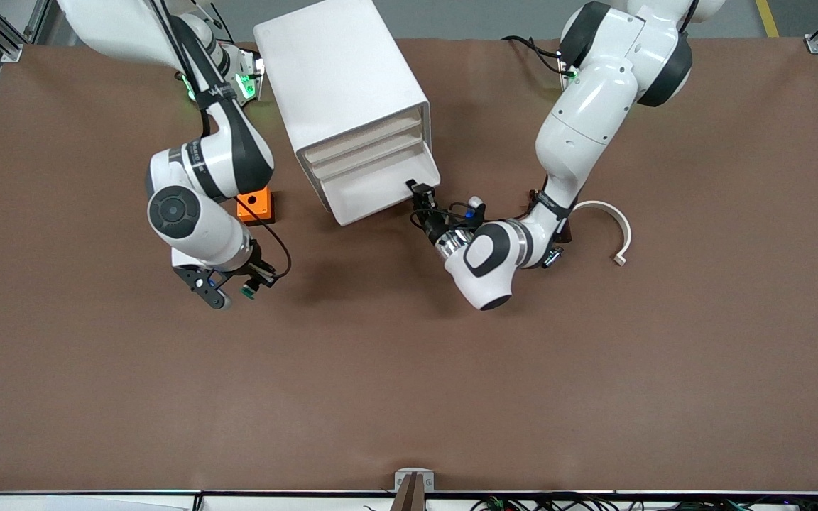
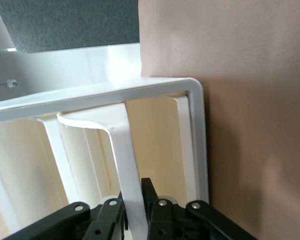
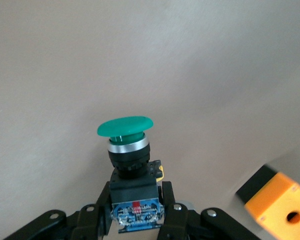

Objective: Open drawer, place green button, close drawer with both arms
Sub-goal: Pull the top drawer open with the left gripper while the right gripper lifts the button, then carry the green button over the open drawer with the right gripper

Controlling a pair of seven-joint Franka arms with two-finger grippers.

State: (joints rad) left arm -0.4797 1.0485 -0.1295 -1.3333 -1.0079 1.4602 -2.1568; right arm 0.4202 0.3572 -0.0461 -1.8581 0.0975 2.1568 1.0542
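The white cabinet [image 1: 341,85] stands at the table's middle, toward the robots' bases, with its stacked drawers facing the front camera. My left gripper [image 1: 420,190] is at the pulled-out drawer's front [image 1: 373,191]. In the left wrist view the left gripper [image 2: 135,202] is shut on that drawer's thin white handle strip [image 2: 124,150]. My right gripper [image 1: 246,287] hangs over bare table toward the right arm's end. It is shut on the blue-and-black body of the green-capped button [image 3: 126,127], which stands out from the right gripper [image 3: 135,205].
An orange box with a hole [image 1: 254,204] sits beside the right arm, between the cabinet and the right gripper; it also shows in the right wrist view [image 3: 275,202]. A white curved strip [image 1: 611,223] lies on the table by the left arm's elbow.
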